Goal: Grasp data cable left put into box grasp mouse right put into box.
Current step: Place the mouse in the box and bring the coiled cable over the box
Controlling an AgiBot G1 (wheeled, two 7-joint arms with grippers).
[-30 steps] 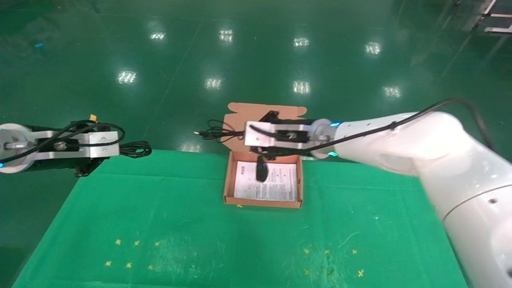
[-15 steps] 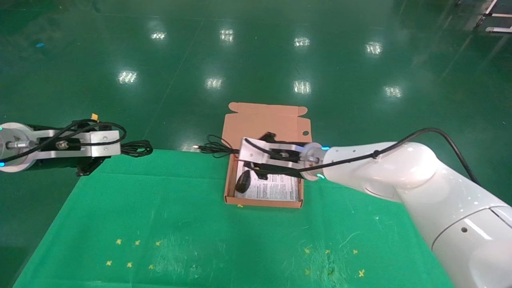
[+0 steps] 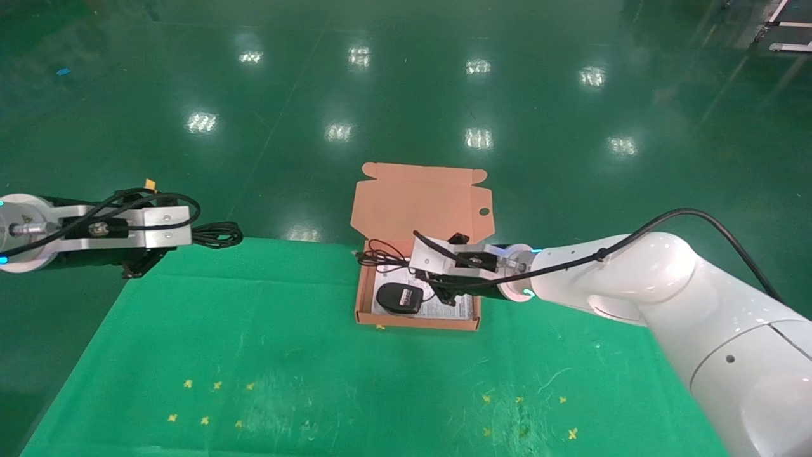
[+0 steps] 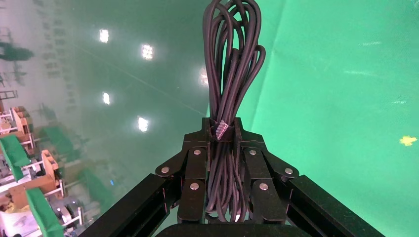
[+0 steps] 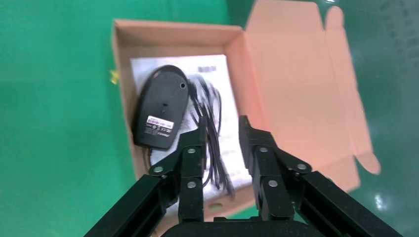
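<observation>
The salmon-orange box (image 3: 363,298) stands open at the table's far middle, its flap lid (image 3: 419,203) laid back. The black mouse (image 3: 399,297) lies underside up inside it on a white leaflet (image 5: 217,69), label showing in the right wrist view (image 5: 160,106). Its thin cord (image 5: 212,113) trails across the leaflet. My right gripper (image 3: 444,295) hangs open just above the box (image 5: 123,98), its fingers either side of the cord (image 5: 222,128). My left gripper (image 3: 177,244) is off the table's far left corner, shut (image 4: 222,128) on the looped black data cable (image 4: 232,59), whose end sticks out (image 3: 219,236).
The green cloth table (image 3: 317,368) carries small yellow cross marks near the front left (image 3: 203,400) and front right (image 3: 520,412). Shiny green floor lies beyond the far edge. The mouse cord's loops reach the box's far left corner (image 3: 374,254).
My right gripper came down from above the lid into the box with the mouse and let it go; the mouse now lies underside up inside. The left arm has not moved.
</observation>
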